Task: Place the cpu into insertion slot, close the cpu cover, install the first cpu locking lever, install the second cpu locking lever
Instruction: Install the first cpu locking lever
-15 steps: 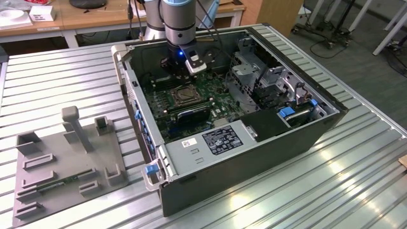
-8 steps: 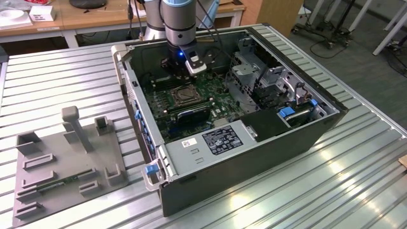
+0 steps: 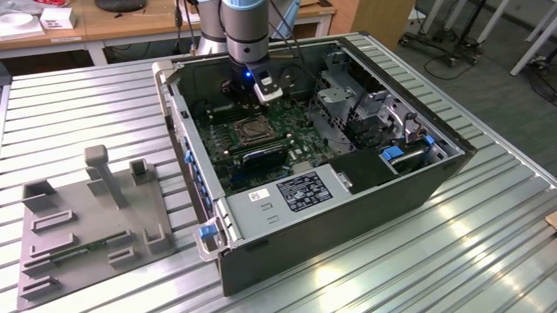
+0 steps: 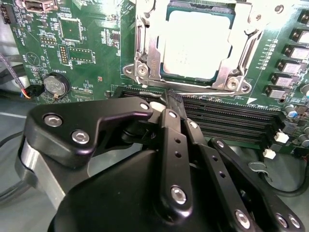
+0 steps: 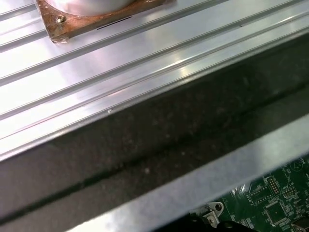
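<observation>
- The arm (image 3: 244,29) reached down into the open computer case (image 3: 366,195), which lay on its side on the ribbed metal tabletop (image 3: 78,104); in the exterior view its wrist hung above the green circuit board (image 3: 296,127), near the case's back wall.
- In the second wrist view the hand (image 4: 175,104) showed as black linked fingers (image 4: 171,140) drawn together at the tips, with nothing seen between them; the tips stood over the long black memory slots (image 4: 231,121), just beside the socket.
- The cpu (image 4: 197,43) lay flat in the insertion slot (image 4: 166,75), its pale silver-grey top showing in the square opening.
- The cpu cover (image 4: 147,43) lay down around the chip as a silver frame, its cut-out centre leaving the chip's top bare; whether the locking levers were latched I could not tell.
- A round coin cell (image 4: 54,85) sat on the board off to one side of the socket.
- In the exterior view a grey fixture tray (image 3: 87,222) with upright blocks rested on the tabletop at the exterior view's left, well apart from the case.
</observation>
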`<state>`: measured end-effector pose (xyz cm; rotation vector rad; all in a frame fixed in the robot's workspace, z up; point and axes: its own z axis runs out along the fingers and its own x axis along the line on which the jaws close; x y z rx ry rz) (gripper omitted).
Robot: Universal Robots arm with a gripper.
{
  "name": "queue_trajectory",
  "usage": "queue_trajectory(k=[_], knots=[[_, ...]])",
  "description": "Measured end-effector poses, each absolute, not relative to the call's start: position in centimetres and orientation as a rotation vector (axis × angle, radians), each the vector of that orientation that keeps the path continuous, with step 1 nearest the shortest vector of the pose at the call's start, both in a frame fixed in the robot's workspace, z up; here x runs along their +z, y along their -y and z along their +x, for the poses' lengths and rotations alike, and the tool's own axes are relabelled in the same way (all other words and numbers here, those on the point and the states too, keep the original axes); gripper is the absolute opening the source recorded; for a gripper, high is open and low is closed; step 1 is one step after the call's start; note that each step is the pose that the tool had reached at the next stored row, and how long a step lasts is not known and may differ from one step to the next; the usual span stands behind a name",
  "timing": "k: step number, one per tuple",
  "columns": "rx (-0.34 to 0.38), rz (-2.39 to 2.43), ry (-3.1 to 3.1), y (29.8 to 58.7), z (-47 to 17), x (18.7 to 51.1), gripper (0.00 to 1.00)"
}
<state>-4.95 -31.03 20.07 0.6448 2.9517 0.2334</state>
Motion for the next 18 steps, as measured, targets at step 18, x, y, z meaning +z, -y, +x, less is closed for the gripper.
queue_trajectory(k=[18], knots=[[0.233, 0.646, -2.952, 31.02, -4.95, 20.4, 0.11]])
